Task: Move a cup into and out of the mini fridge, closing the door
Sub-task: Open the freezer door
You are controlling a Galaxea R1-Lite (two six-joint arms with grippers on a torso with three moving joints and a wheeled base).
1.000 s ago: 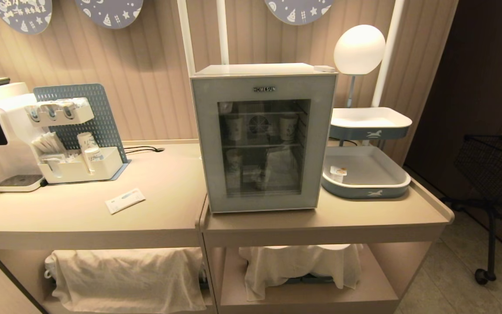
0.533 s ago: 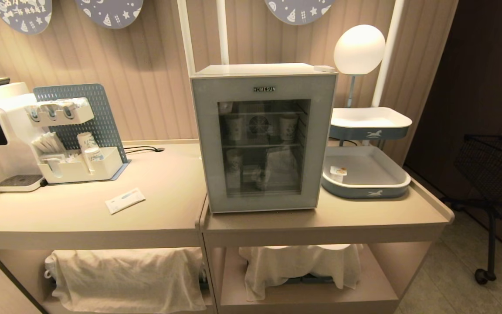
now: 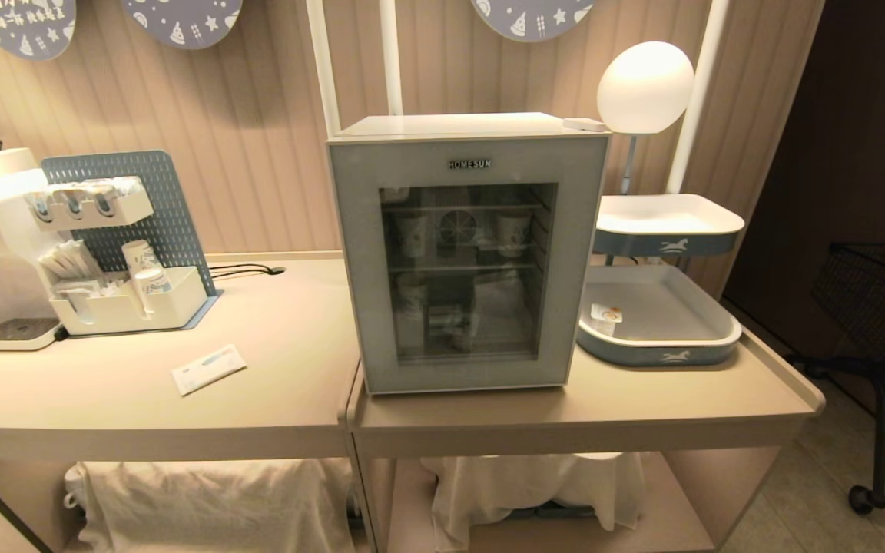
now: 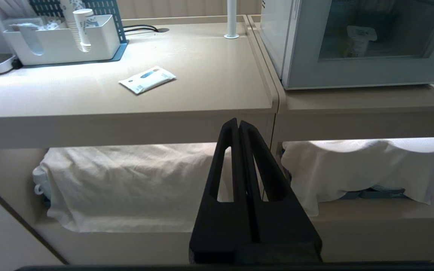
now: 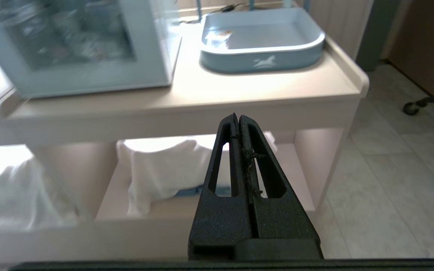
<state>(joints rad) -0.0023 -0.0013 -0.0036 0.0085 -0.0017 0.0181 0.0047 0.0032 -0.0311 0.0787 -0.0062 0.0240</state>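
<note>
**Fridge Shut, Both Tools Parked Below the Tabletop**

The mini fridge (image 3: 467, 253) stood square on the right-hand tabletop (image 3: 642, 392) with the door (image 3: 467, 165) shut, its window facing the robot, which suits a frontal approach. Through the glass, on the lower level, a small white pot (image 4: 359, 39) with a flat lid was visible in the left wrist view; this was probably the cup, though the glass left its markings unclear. A similar pot with an orange mark (image 3: 604, 317) sat in the lower grey tray (image 3: 661, 352) just beside the fridge, likely a place for things taken out.

The left tool (image 4: 238, 126) and right tool (image 5: 237, 120) each hung in front of the tabletop edge with the jaws clenched on nothing, well apart from the fridge. Opening the door seemed the first step needed.

The tabletop was smooth and beige, in 2 joined sections. On the left section lay a flat packet (image 3: 208, 369) near a white organizer (image 3: 135, 307) of paper cups. White cloths (image 3: 212, 503) draped the shelf beneath. The floor was tiled.
</note>
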